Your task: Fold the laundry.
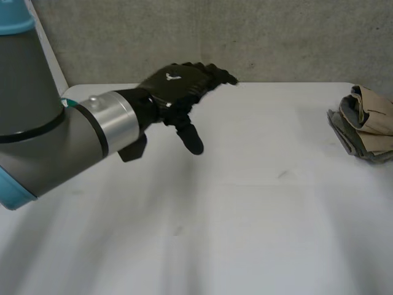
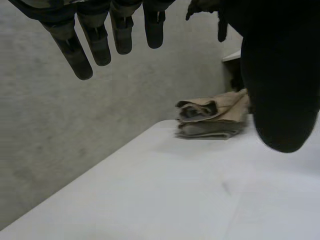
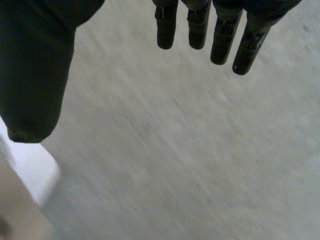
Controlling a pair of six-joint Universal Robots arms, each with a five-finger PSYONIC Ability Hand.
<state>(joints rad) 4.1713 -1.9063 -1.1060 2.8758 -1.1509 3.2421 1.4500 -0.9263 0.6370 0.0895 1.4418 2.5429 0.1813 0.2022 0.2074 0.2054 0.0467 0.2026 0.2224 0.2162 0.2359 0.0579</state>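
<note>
I see the left arm (image 1: 55, 135) reaching in from about 9 o'clock on the head view. It ends in the left robot hand (image 1: 175, 89), which hangs over the white counter (image 1: 245, 209) at roughly 11 o'clock. The back of the hand faces up, its fingers (image 1: 215, 75) stretch to the right along the grey wall (image 1: 276, 37) at 12 o'clock, and its thumb (image 1: 191, 140) points down toward the counter. From the left wrist camera I read this robot hand as spread and holding nothing. The fingers (image 2: 82, 47) run straight and side by side with small gaps between them. The thumb (image 2: 280, 90) stands well apart from them, and nothing lies between thumb and fingers.

The laundry (image 1: 365, 123) sits at 3 o'clock on the counter, right at its edge and well apart from the left robot hand. It is a small folded stack of beige cloth over grey cloth, with the upper layer bunched and rolled at one side. On the left wrist camera the same stack (image 2: 212, 120) lies on the counter close to the wall, out beyond the hand. One end of it is hidden behind the thumb.

The right robot hand (image 3: 35, 65) is spread too, with straight fingers (image 3: 200, 25), the thumb set wide of them and nothing in its hold. The grey wall lies beyond its palm, blurred. Beside its thumb I see a white patch and a beige one, but I cannot tell what they are
</note>
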